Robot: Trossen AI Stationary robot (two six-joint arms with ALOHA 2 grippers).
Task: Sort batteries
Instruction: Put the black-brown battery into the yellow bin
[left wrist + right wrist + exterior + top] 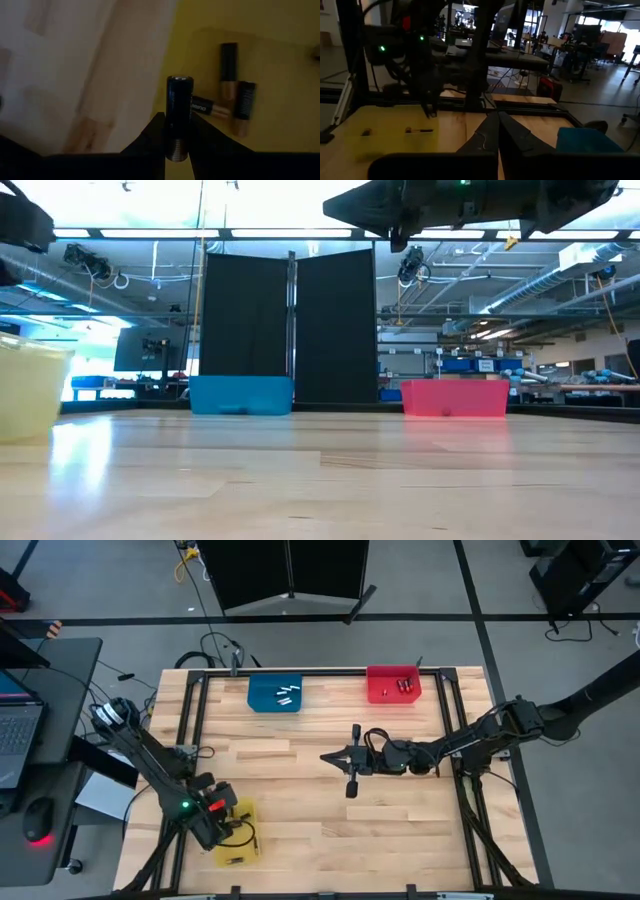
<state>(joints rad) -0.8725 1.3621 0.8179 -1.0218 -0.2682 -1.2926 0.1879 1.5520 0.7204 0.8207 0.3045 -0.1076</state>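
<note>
The left claw (222, 823) hung over the yellow bin (243, 845) at the tabletop's (300, 790) near left corner, gripping one black battery (178, 112) between its fingers, probably so the cell could be dropped among others of its kind. In the left wrist view that battery's long axis ran straight along the claw's own reach, its capped end pointing out past the fingertips and its coppery end pinched between them. In the yellow bin just beyond it lay three black-and-copper batteries (229, 67), two roughly parallel to the held one and a third lying crosswise. Farther from the yellow bin, along the tabletop's far edge, the blue bin (274, 695) held several pale batteries (287, 694) scattered at mixed angles, and right of it the red bin (392, 685) held a few red batteries (404, 686) side by side. The right claw (327, 756) was closed on nothing, stretched level above the tabletop's middle and pointing toward the yellow bin, seemingly waiting.
</note>
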